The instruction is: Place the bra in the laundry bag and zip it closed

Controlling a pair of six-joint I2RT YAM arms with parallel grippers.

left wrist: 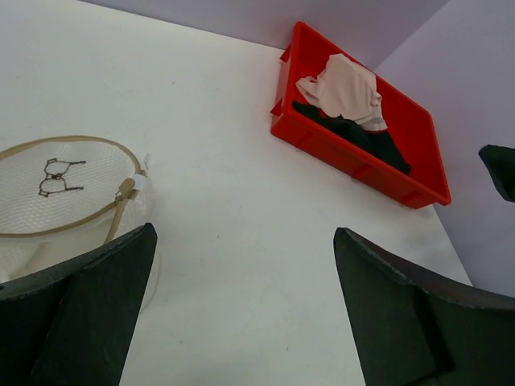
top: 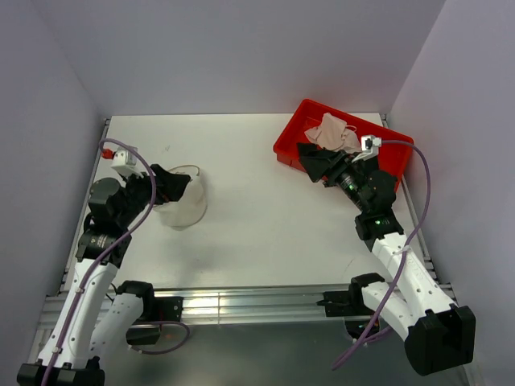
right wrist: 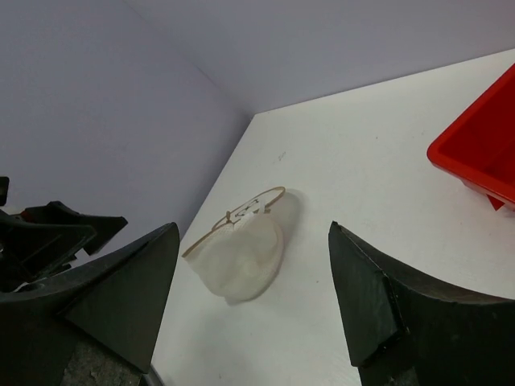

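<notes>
The pale pink-beige bra (top: 333,132) lies bunched in the red tray (top: 296,133) at the back right; it also shows in the left wrist view (left wrist: 348,88). The whitish mesh laundry bag (top: 187,203) sits on the table at the left, with its tan zipper rim and a small bra symbol on top (left wrist: 58,186). My left gripper (top: 179,186) is open and empty, high above the table by the bag's left side. My right gripper (top: 311,165) is open and empty high up by the tray's near edge, pointing left, away from the bra. The right wrist view shows the bag (right wrist: 241,251) far off between the jaws.
A dark garment (left wrist: 364,138) lies in the red tray (left wrist: 354,166) under and beside the bra. The tray's corner shows in the right wrist view (right wrist: 476,153). Grey walls close the table at the back and both sides.
</notes>
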